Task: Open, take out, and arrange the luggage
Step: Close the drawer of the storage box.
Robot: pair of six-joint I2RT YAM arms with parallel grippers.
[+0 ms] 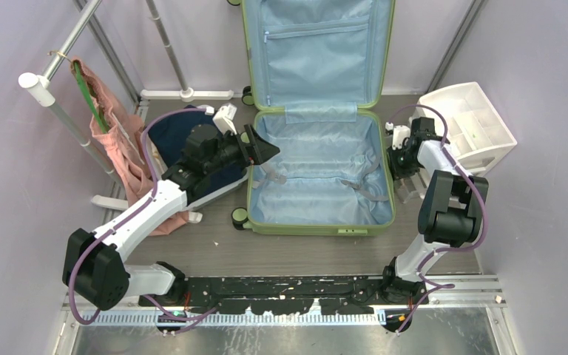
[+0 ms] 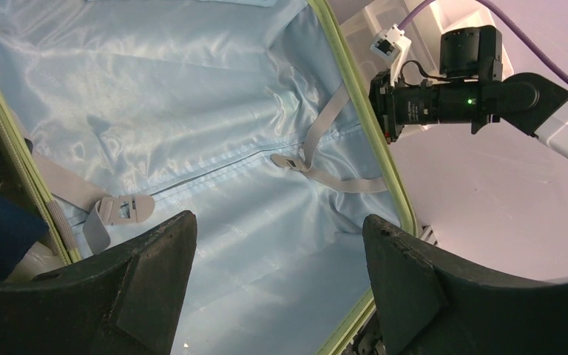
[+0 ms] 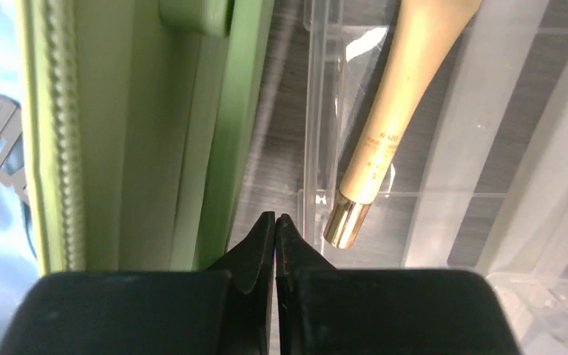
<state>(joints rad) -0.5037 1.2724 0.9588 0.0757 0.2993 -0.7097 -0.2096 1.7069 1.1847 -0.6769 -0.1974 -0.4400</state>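
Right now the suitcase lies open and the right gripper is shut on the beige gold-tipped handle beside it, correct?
Not quite. The right wrist view shows the right gripper shut on nothing; the beige gold-tipped handle lies apart from it in a clear tray. The suitcase does lie open.

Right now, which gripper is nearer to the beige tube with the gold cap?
Right. The right gripper, shut, is just beside the gold cap of the beige tube, outside the right wall of the luggage; the left gripper is open at the opposite, left rim.

Lilac walls [image 1: 15, 222], grey wood-grain floor [image 1: 303, 255], white rack [image 1: 37, 87]
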